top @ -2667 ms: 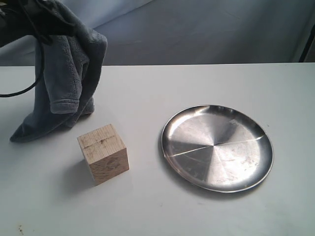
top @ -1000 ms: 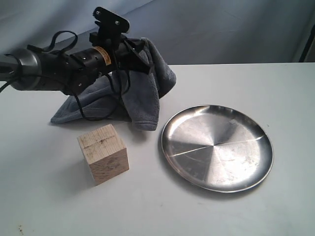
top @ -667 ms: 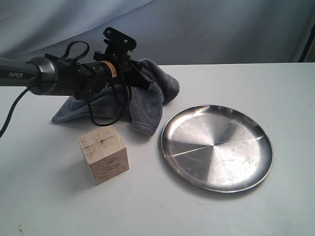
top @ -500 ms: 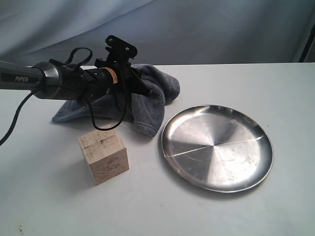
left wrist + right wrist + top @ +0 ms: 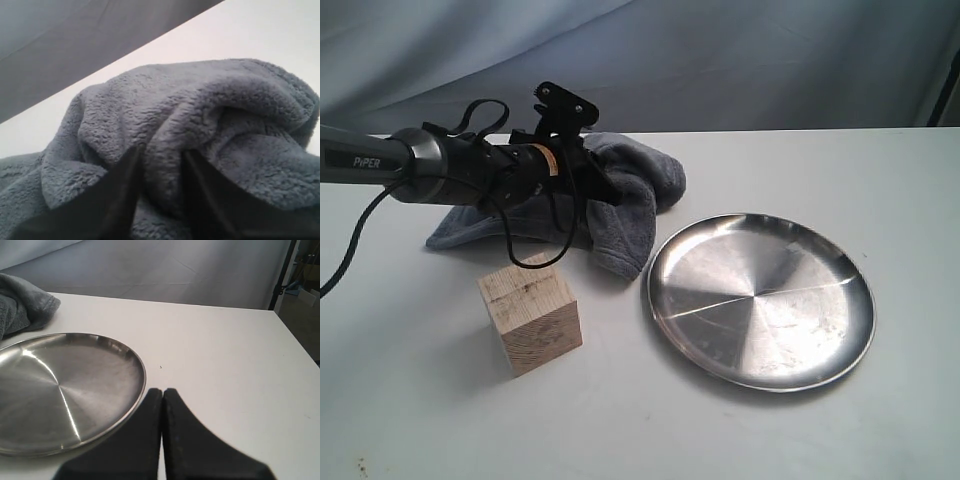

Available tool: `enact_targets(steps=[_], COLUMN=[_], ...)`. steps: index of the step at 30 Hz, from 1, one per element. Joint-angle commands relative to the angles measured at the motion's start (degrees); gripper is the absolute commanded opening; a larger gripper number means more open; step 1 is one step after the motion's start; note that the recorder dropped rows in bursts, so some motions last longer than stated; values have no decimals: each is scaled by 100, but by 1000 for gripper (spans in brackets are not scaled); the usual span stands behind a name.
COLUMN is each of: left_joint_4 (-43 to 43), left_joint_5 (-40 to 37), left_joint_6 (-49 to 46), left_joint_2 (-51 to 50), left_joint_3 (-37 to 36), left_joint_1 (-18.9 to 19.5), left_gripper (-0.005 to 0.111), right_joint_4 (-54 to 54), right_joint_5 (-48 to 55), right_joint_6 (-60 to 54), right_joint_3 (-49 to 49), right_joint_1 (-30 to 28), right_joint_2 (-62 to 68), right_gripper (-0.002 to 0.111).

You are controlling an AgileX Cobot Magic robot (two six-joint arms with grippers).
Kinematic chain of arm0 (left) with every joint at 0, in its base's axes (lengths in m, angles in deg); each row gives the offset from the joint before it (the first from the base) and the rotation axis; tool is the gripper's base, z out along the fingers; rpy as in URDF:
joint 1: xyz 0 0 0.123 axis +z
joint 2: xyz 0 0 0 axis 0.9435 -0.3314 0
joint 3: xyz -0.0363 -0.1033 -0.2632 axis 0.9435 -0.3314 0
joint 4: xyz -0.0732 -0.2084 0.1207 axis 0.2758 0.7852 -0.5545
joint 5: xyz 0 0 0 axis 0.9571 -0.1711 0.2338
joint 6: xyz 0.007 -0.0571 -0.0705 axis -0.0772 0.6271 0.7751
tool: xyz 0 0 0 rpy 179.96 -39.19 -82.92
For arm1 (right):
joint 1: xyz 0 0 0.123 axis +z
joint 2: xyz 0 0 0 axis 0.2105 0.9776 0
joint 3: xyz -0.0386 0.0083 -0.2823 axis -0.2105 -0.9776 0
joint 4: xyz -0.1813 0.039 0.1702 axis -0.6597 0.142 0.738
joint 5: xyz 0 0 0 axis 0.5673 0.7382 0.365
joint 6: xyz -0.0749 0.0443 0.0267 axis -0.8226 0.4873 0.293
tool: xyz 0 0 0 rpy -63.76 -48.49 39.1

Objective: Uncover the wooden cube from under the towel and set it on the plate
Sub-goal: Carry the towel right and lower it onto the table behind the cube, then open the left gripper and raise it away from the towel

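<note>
The wooden block (image 5: 530,320) stood bare on the white table (image 5: 720,440), near the front on the left side. It was not on the plate (image 5: 760,300). The shiny round plate lay flat to the right of the block, and the two did not touch.

The grey-blue towel (image 5: 620,205) lay in a soft heap behind the block. One floppy edge of it came down just beside the rim of the plate.

The left arm (image 5: 420,165) reached in low from the left, over the towel. The left gripper (image 5: 161,152) had one finger on each side of a fat fold of towel and was opening to let it go.

The right gripper (image 5: 161,392) had its two fingers pressed tight together and held nothing. It hung over the table just beside the plate's rim.
</note>
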Motion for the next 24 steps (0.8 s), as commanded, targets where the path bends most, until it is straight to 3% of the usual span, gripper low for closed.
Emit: enact_targets(steps=[1,3,5,11,15,20,24], left_joint_4=[13,13,13,13,-82,-155,389], left_joint_5=[-371,-434,-534,-986,-2267,-3953,-4352], left_joint_6=[55,88,271,789,739,140,-607], left_joint_2=[84,202,373,1112,1952,2917,3572], left_joint_3=[25,25,25,25,25,-69,-659], left_joint_1=[-20,-20,-20,-20,-20,-20,-20], left_gripper=[72,91,99,99,99,99,99], right_joint_4=[-48,-48,-48,-48,-48,-48,-48], right_joint_5=[-2,-2,-2,-2,-2,-2,-2], right_joint_6=[-12,-12,-12,-12,-12,-12,-12], right_joint_3=[-20,-20,-20,-20,-20,-20,-20], right_joint_1=[13,13,13,13,13,13,13], right_joint_2=[-31,-31,-31,-31,-31,-31,-31], right_gripper=[0,0,0,0,0,0,0])
